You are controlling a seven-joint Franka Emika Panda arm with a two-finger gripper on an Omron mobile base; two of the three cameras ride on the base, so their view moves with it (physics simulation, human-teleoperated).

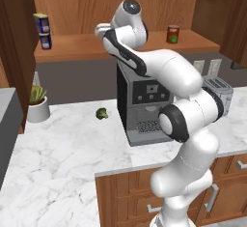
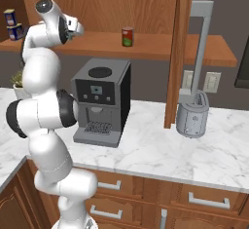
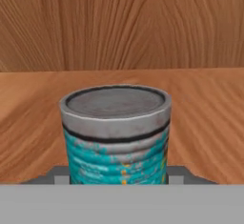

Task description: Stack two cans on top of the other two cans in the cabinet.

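Teal ribbed can with silvery top (image 3: pixel 116 135) stands upright on the brown wooden cabinet shelf (image 3: pixel 205 118), right between the claw's fingers. Claw's grip: cannot tell. Judgement: squeeze squarely mid-body, lift straight, then carry toward red can with green mark (image 1: pixel 172 34).

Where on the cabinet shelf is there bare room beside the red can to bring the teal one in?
The cabinet shelf is bare on both sides of the red can: a long stretch toward the stacked blue cans at the far left, a shorter one to the right end. In the hand view, bare wood flanks the teal can. It is crowded only at the blue stack.
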